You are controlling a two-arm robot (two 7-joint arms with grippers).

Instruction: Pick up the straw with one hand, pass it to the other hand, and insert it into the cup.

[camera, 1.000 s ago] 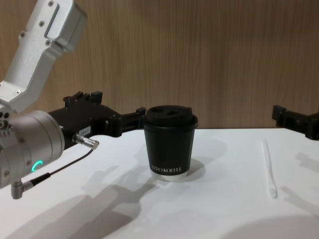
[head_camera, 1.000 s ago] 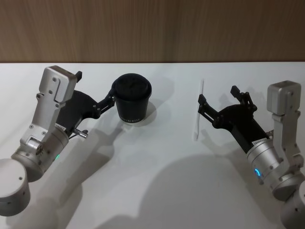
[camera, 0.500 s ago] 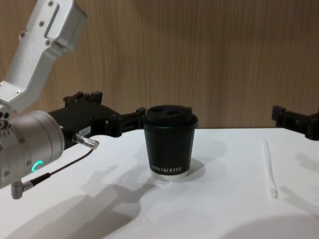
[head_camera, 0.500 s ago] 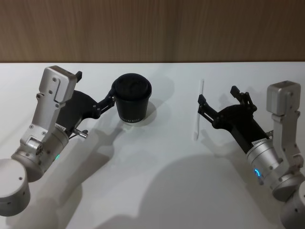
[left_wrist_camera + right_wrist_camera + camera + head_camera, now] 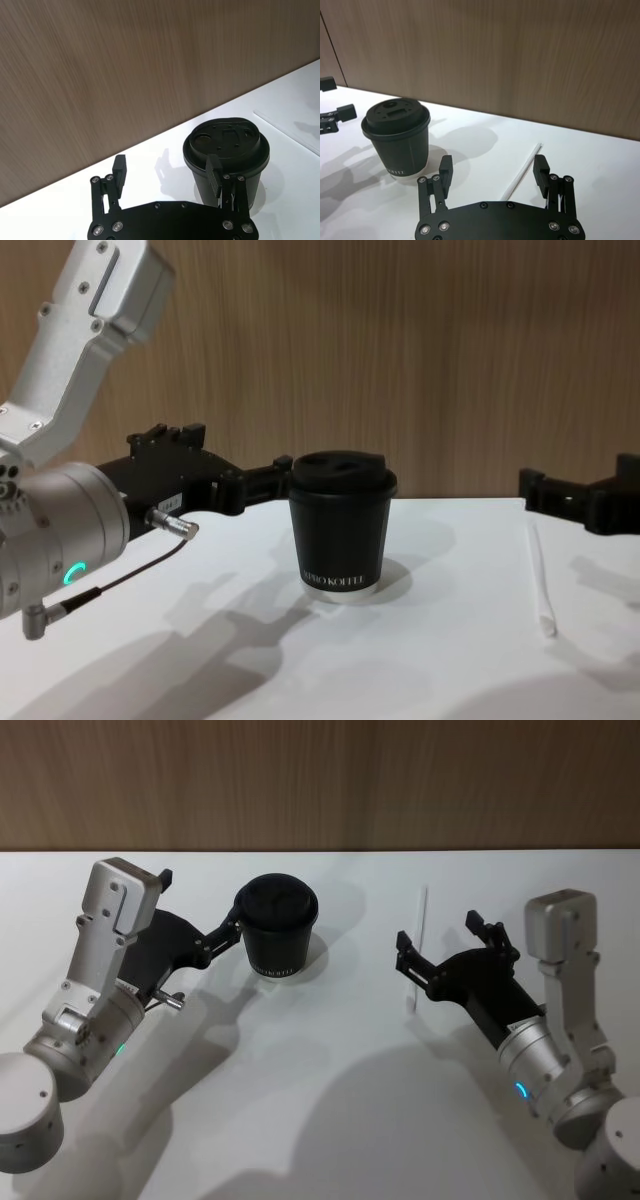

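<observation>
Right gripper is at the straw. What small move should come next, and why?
Probably lower the right gripper straight down onto the straw. It is open and straddles the straw, which lies flat on the table; the chest view suggests the gripper hangs just above it. The left gripper sits open beside the cup.

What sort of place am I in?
Likely a robot test bench: plain white table, wood-panelled wall behind, a staged cup and straw. Right gripper hovers open over the straw; left gripper sits open beside the cup.

Cup (image 5: 279, 935) black, white lettering. Straw (image 5: 422, 915), table (image 5: 330, 1100) white. Wall (image 5: 320, 780) brown wood-grain. Left ring light (image 5: 72, 573) teal, right ring light (image 5: 521, 1091) blue.
</observation>
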